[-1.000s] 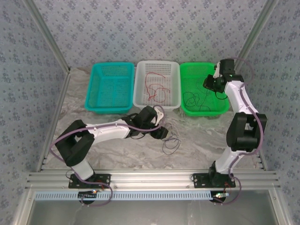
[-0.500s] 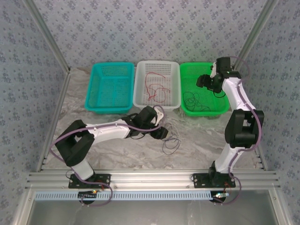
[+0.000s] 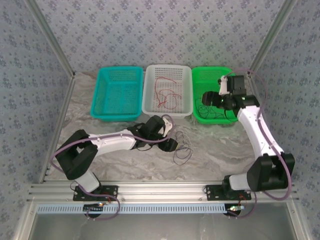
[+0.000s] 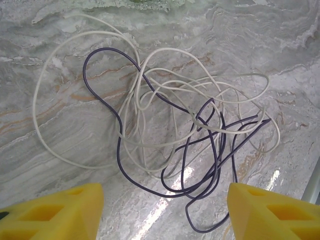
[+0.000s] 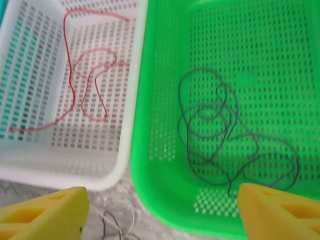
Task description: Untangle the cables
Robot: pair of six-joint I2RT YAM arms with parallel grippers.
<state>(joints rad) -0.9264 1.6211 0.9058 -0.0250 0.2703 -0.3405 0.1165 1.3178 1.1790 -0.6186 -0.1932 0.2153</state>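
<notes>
Left gripper's fingers (image 4: 50, 212): yellow tips cropped by the lower edge of the wrist view. Right gripper's fingers (image 5: 42, 212): cropped likewise. White basket (image 5: 131, 90), green basket (image 5: 150, 190): walls run off the frame. Cable tangle (image 5: 112, 227) (dark and pale strands): blurred, cut at the bottom edge; from overhead its pale strands are too fine to trace, one side hidden behind the left gripper (image 3: 171, 144).
</notes>
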